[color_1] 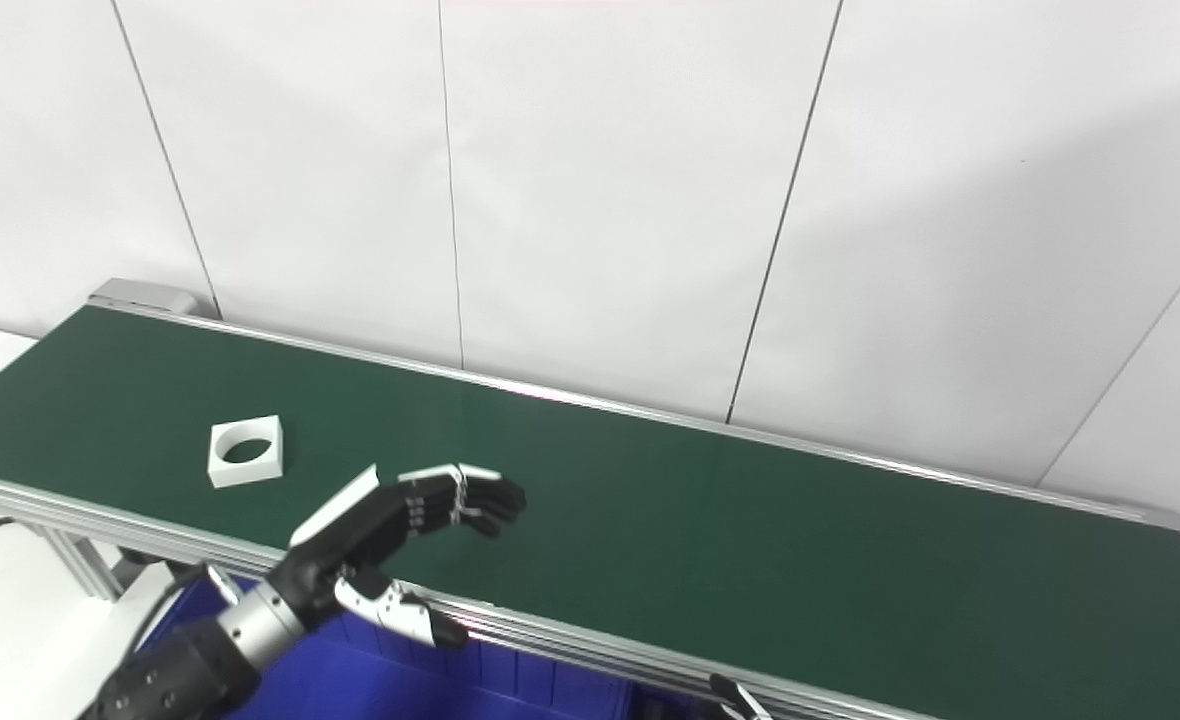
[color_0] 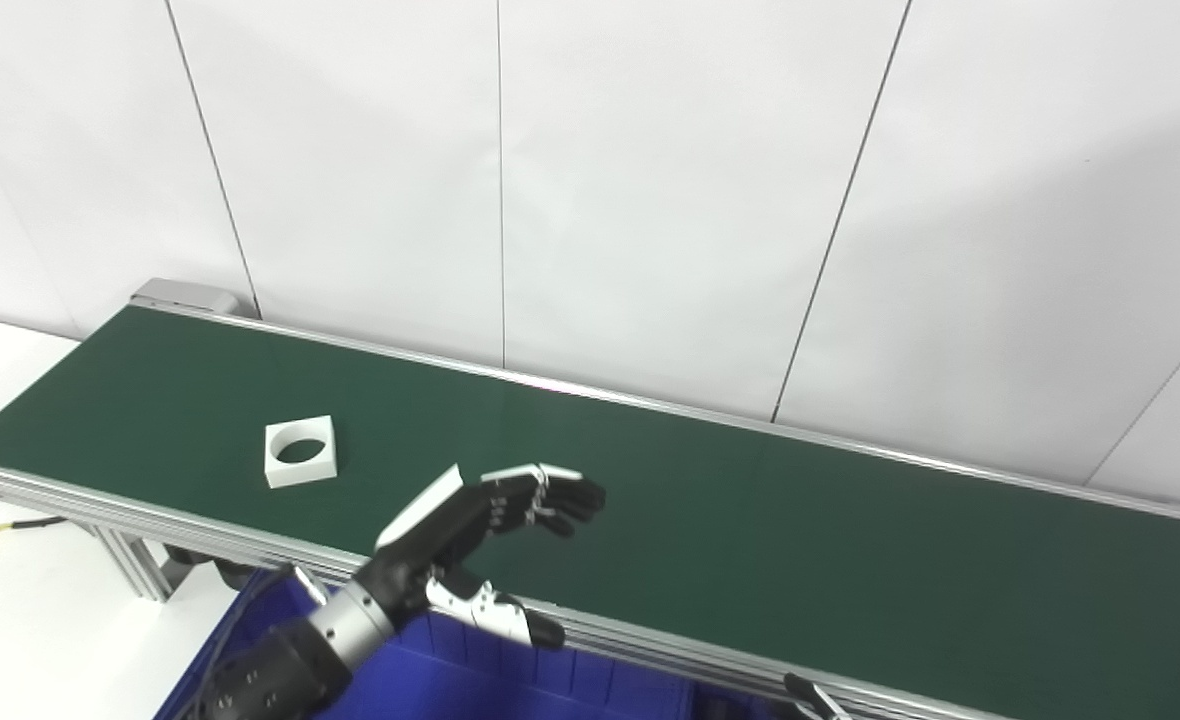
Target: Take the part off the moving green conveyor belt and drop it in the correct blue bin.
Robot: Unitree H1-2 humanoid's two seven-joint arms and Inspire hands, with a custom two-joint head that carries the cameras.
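Note:
A white square part with a round hole lies flat on the green conveyor belt, towards its left end. My left hand is open and empty, fingers stretched out over the belt's front edge, thumb hanging below the rail. It is to the right of the part and apart from it. It also shows in the right eye view, as does the part. Only a dark tip of my right hand shows at the bottom edge, under the belt's front rail.
A blue bin with dividers stands below the belt's front rail, under my left forearm. The belt's aluminium rail runs along the front, on a metal leg at the left. A white panelled wall stands behind the belt.

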